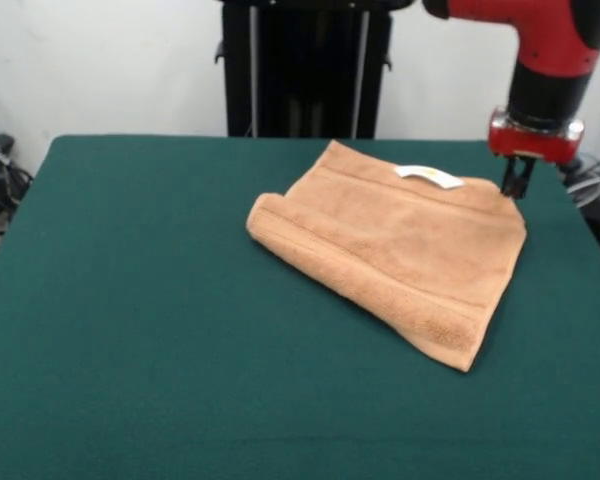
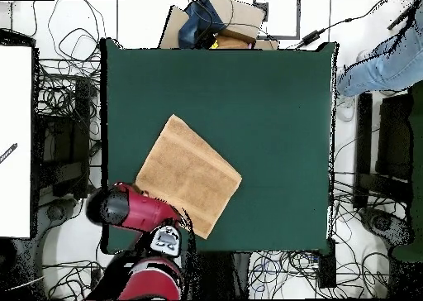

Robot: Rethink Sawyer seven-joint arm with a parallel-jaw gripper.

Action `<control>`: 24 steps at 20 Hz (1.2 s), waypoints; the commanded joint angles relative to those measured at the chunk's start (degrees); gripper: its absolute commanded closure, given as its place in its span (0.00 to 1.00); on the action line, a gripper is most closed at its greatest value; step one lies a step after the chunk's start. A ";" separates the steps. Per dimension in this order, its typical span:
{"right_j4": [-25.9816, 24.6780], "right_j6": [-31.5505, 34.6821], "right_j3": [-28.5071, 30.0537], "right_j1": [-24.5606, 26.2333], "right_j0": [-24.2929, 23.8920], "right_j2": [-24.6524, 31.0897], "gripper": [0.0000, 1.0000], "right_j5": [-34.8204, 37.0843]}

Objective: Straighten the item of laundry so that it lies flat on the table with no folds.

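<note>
The item of laundry is a tan towel lying on the green table, right of centre in the front view. Its left edge is doubled over in a soft rolled fold. A white tag sits on its far edge. My gripper hangs straight down at the towel's far right corner, touching or just above it. From overhead the towel lies slanted near the table's lower left, and the red arm covers the gripper at the towel's lower left corner.
In the overhead view a person's leg in jeans shows beyond the table's upper right corner. Cables lie on the floor on all sides. A white panel stands left of the table. The towel's corner sits close to the table's edge.
</note>
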 commanded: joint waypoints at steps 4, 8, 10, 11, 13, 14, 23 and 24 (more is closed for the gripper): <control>-1.68 9.86 1.00 -0.78 -9.43 3.06 1.00 -1.74; -2.18 9.74 0.69 -0.44 -10.70 3.22 1.00 -2.24; -3.16 6.86 -2.32 1.50 -9.99 1.67 1.00 1.19; -4.22 4.46 -5.11 3.38 -9.64 0.67 1.00 3.99; -4.97 4.60 -5.99 6.42 -10.29 1.59 1.00 0.30; -5.38 5.02 -6.15 7.54 -10.56 2.07 1.00 -1.41; -7.17 6.64 -9.50 12.19 -9.31 1.50 1.00 -3.45; -7.37 6.84 -9.67 12.72 -9.53 1.88 1.00 -4.04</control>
